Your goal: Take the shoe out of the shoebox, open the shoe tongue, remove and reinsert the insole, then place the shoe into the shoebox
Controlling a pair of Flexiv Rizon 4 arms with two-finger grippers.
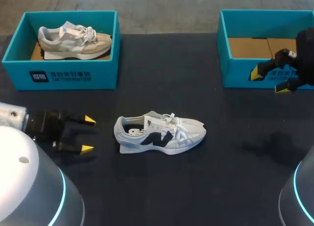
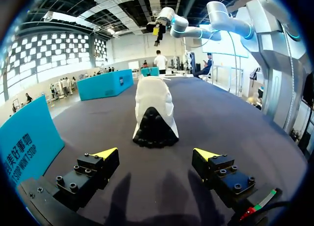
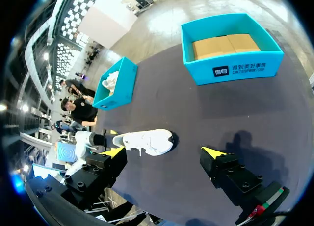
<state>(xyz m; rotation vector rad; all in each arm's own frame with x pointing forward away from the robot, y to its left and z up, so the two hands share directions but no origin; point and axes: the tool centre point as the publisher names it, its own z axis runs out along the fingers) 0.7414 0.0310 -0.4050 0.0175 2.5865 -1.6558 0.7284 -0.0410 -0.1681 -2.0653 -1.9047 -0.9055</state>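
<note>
A white shoe (image 1: 159, 134) with black side markings stands upright on the dark table, toe pointing right. My left gripper (image 1: 88, 134) stands open just left of the shoe's heel, not touching it. In the left wrist view the shoe (image 2: 154, 111) lies heel-first ahead of the open left gripper (image 2: 156, 154). My right gripper (image 1: 269, 81) hangs open in front of the empty teal shoebox (image 1: 245, 71) at the back right. The right wrist view looks down past the open right gripper (image 3: 164, 151) at the shoe (image 3: 147, 141) far below and the empty shoebox (image 3: 235, 69).
A second teal shoebox (image 1: 68, 74) at the back left holds a beige shoe (image 1: 73, 39). This box shows beside the left gripper as a teal wall (image 2: 24, 142). Bare table surrounds the white shoe.
</note>
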